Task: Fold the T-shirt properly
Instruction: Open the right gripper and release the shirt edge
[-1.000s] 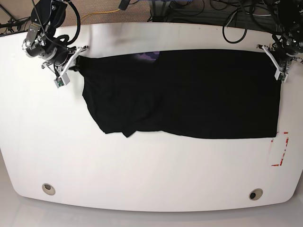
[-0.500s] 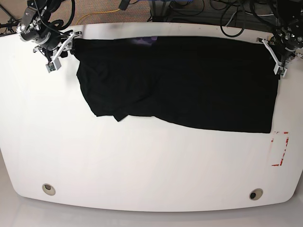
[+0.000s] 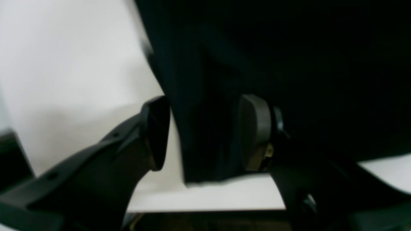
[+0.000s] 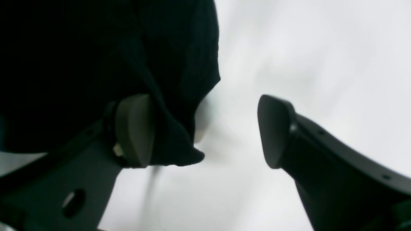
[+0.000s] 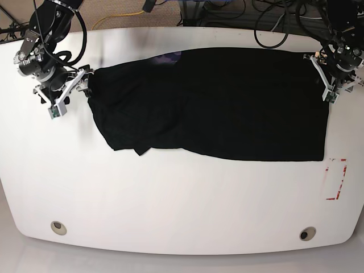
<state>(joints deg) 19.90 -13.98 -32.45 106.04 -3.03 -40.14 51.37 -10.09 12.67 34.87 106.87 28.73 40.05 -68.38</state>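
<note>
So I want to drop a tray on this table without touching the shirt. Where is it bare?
The whole near half of the table, below the T-shirt, is bare. The strip left of the shirt is narrow, with the right gripper there. The far edge is crowded by shirt and left gripper.

A big white desk (image 5: 170, 199) with round corners fills the room view. It has two small round holes (image 5: 57, 227) near the front edge and red marks (image 5: 336, 179) at one side. Behind it lie brown floor (image 5: 114, 11) and black cables (image 5: 273, 23).
</note>
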